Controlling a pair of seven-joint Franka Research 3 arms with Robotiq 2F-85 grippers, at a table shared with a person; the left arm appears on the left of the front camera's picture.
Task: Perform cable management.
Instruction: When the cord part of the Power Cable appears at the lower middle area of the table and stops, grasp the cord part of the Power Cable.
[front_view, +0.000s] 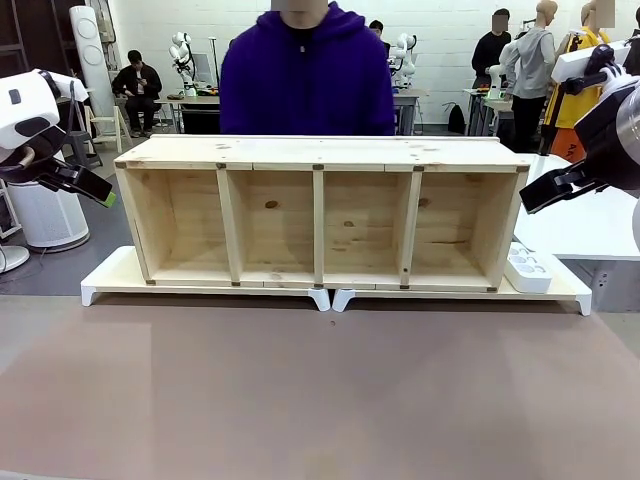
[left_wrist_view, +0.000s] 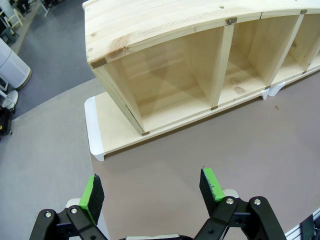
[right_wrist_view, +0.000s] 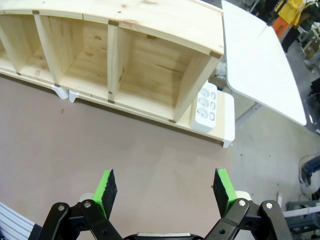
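front view: the left gripper hangs over the brown table top, its green-padded fingers spread wide with nothing between them; the right gripper is likewise wide open and holds nothing; beyond them the wooden shelf — four open compartments — rests on two low white boards; a white power strip lies on the right board, just beside the shelf's right end; behind the shelf stands a person in a purple hoodie; where the cable lies i cannot tell.
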